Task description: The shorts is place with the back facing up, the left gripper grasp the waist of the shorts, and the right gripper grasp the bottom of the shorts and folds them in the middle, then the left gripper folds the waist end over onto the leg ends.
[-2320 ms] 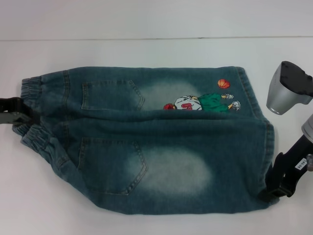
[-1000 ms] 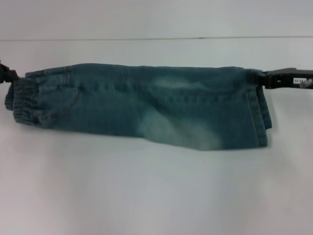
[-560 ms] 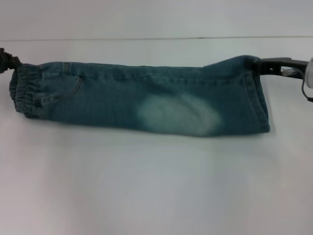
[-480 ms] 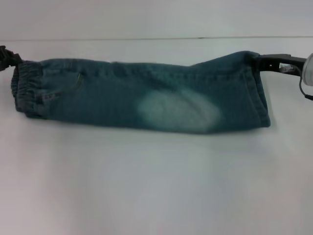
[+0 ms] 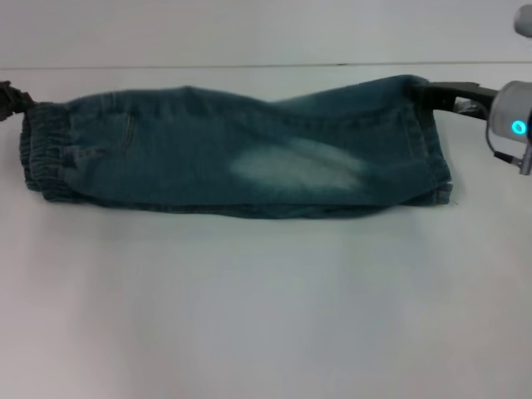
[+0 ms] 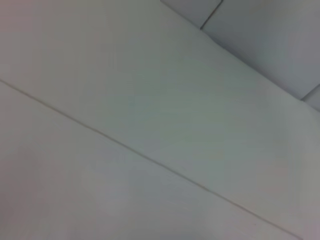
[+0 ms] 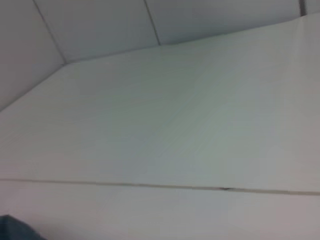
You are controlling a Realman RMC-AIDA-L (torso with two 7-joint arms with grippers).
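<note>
So the shorts (image 5: 241, 154) are lying on the table (image 5: 266, 316) folded lengthwise into a long strip across the far half, elastic waist on the robot's left, leg hems on the right; the near edge looks flat, but the far edge rides up in a hump toward the right end, so I'd say the first fold isn't fully laid down yet.

Left gripper (image 5: 12, 98) sits at the far corner of the waist, just a dark bit poking in at the frame edge; it seems to be touching the cloth, but honestly can't tell if it's clamped or loose. Right gripper (image 5: 445, 91) is at the far corner of the hems, dark fingers (image 5: 453, 86) right against the denim, which tents up to it; looks to me like it's pinching that corner. Wrist views are no help, just bare table, wall and a bit of denim in the right one.

How I'd finish this step: lower both ends together so the top layer settles edge on edge, keep a bit of tension along the strip so the hump flattens out; release the right only once the hem corner is down; then the left has a clean strip to fold over.
</note>
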